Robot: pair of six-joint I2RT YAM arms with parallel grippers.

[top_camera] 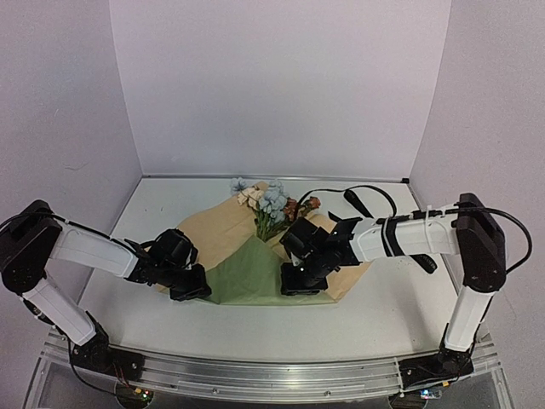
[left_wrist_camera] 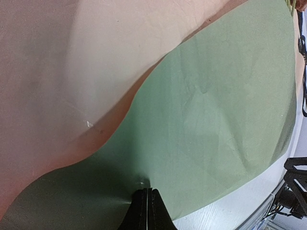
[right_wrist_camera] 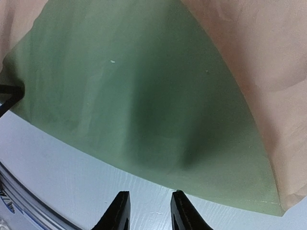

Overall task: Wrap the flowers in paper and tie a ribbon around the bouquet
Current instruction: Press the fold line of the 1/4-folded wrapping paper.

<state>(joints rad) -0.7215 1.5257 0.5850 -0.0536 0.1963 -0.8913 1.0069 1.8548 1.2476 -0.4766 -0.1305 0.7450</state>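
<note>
Where the paper point(top_camera: 249, 274) comes closest to the arm bases, both grippers sit low at its near edge, one at either end of an olive-green folded-over flap. The left gripper point(left_wrist_camera: 146, 191) has its jaws pressed together on the left corner of that flap, and the thin sheet puckers right at the tips, so it is pinching the paper. The right gripper point(right_wrist_camera: 149, 196) is at the right end of the same edge with its fingers point(right_wrist_camera: 120, 211) parted. Only the white table point(top_camera: 162, 209) shows in the gap between them, and one tip just meets the green edge, so nothing is gripped there. Past the grippers the green flap narrows to a point toward the middle of the sheet. The tan reverse side spreads out flat to either side of it and beyond, and part of it lies under the right arm. Farther back, the flowers point(top_camera: 271, 203) lie on the far part of the paper, stems running toward the tip of the green flap. Their pale blue, cream and brownish-orange heads fan out over the far edge toward the back wall.
</note>
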